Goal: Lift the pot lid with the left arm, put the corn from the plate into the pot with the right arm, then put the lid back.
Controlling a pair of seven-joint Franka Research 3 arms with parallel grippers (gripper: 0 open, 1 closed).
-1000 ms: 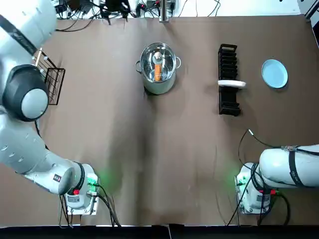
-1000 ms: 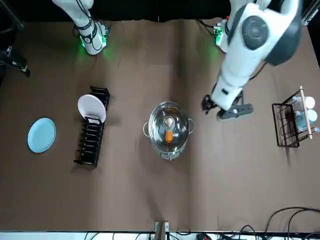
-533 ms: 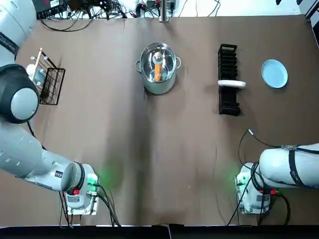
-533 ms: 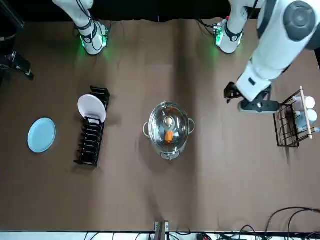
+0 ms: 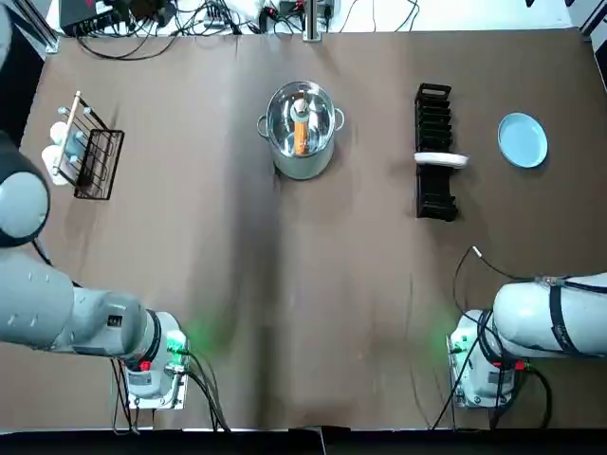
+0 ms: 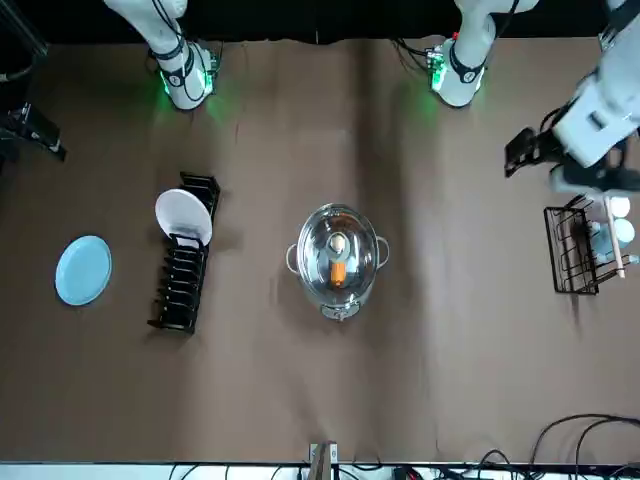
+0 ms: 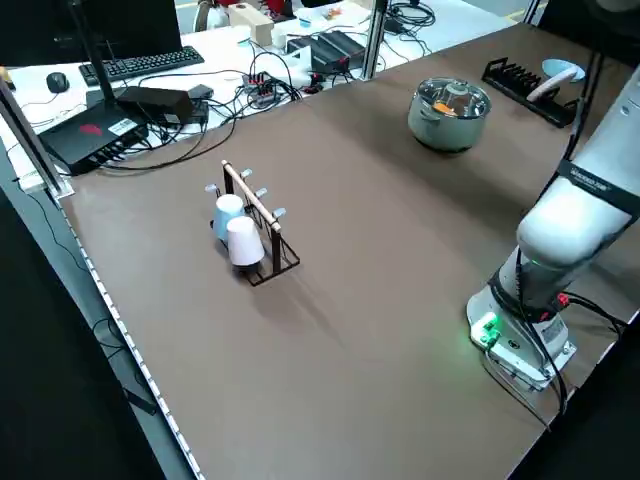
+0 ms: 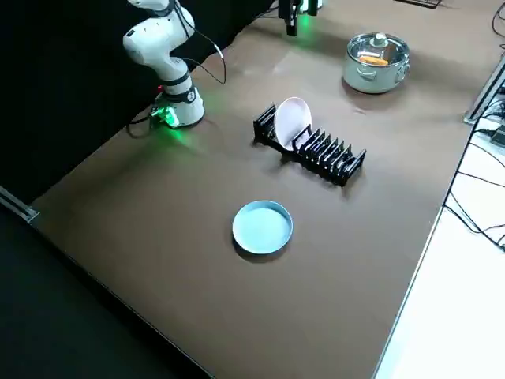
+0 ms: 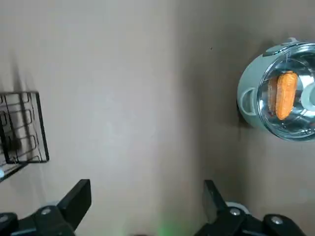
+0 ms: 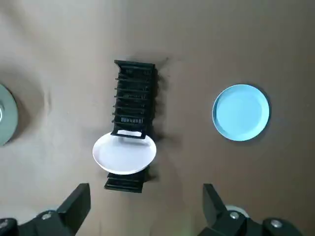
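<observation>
We see the pot [image 5: 302, 169] standing on the far middle of the bench [image 5: 285, 284], with its glass lid [image 5: 319, 116] seated on the rim and the knob [image 8: 379, 37] upright on top. The corn [image 5: 301, 140] is inside the pot, visible through the glass as an orange cob lying flat. In the top view its long axis runs straight away from the robot, near end to far end. We cannot tell which end is the tip.

The left gripper [image 9: 146, 189] hangs above the left part of the bench, close to the wire cup rack [image 5: 90, 156] and well apart from the pot. Its fingers [image 9: 76, 199] stand wide apart with nothing between them. In its wrist view we find the pot off to one side and a corner of the cup rack at the other.

The right gripper [image 10: 145, 189] is held high over the right part of the bench, its arm folded by its base. Its fingers [image 10: 74, 204] are also spread wide and hold nothing.

Below the right gripper we make out the black dish rack [image 5: 434, 194], which has a white plate [image 5: 441, 159] standing on edge in one of its slots. The blue plate [image 5: 523, 139] lies flat on the bench just beyond the rack, towards the right edge, apart from both the rack and the pot.
</observation>
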